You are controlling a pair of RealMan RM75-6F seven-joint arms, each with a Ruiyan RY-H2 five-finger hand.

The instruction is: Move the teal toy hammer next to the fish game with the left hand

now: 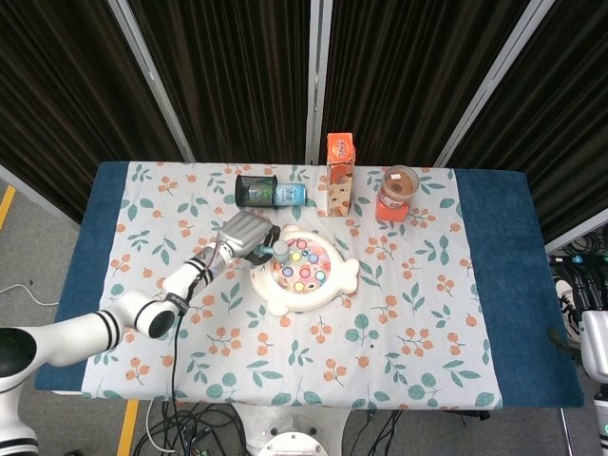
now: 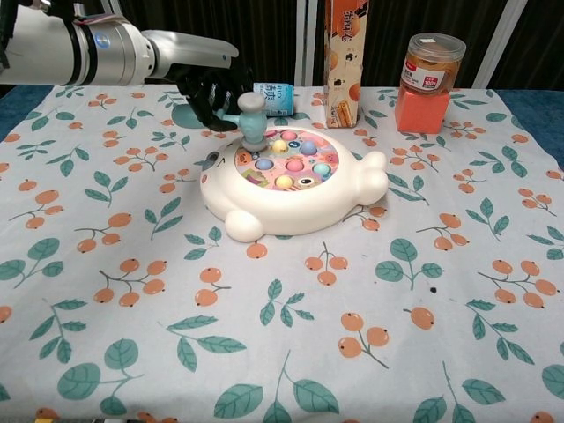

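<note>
My left hand holds the teal toy hammer by its handle. The hammer's head hangs over the back left edge of the fish game, a white fish-shaped toy with coloured buttons in its round pond. Whether the head touches the game I cannot tell. My left arm reaches in from the left side of the table. Only a bit of my right arm shows at the right edge of the head view; the right hand shows in part.
A dark cup with a blue can at its mouth lies on its side behind my left hand. An orange carton and a jar on an orange box stand at the back. A floral cloth covers the table.
</note>
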